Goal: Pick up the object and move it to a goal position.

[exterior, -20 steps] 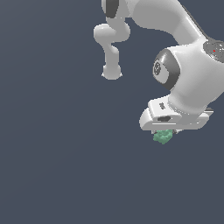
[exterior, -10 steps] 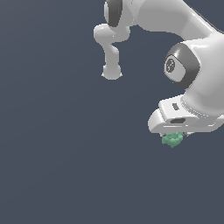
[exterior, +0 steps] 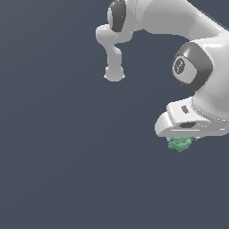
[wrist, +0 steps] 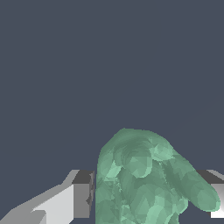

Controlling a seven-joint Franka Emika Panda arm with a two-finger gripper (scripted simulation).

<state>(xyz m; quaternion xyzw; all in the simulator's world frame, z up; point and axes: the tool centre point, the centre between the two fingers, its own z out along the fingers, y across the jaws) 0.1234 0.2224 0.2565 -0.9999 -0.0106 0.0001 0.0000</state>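
The object is a small lumpy green blob [exterior: 180, 144] that sticks out just below the white hand of my arm at the exterior view's right. In the wrist view the blob [wrist: 144, 179] sits between the two fingers [wrist: 81, 194] of my gripper [wrist: 148, 192], and both pads press against its sides. The gripper [exterior: 181, 142] is shut on the blob and holds it off the dark surface. The fingertips are hidden behind the hand in the exterior view.
The arm's white links and its base [exterior: 114, 74] stand toward the back in the exterior view. The dark grey surface [exterior: 67, 156] spreads under everything, with no other object in view.
The gripper with the green blob has moved toward the exterior view's right and a little downward in the picture. The blob stays held between the fingers.
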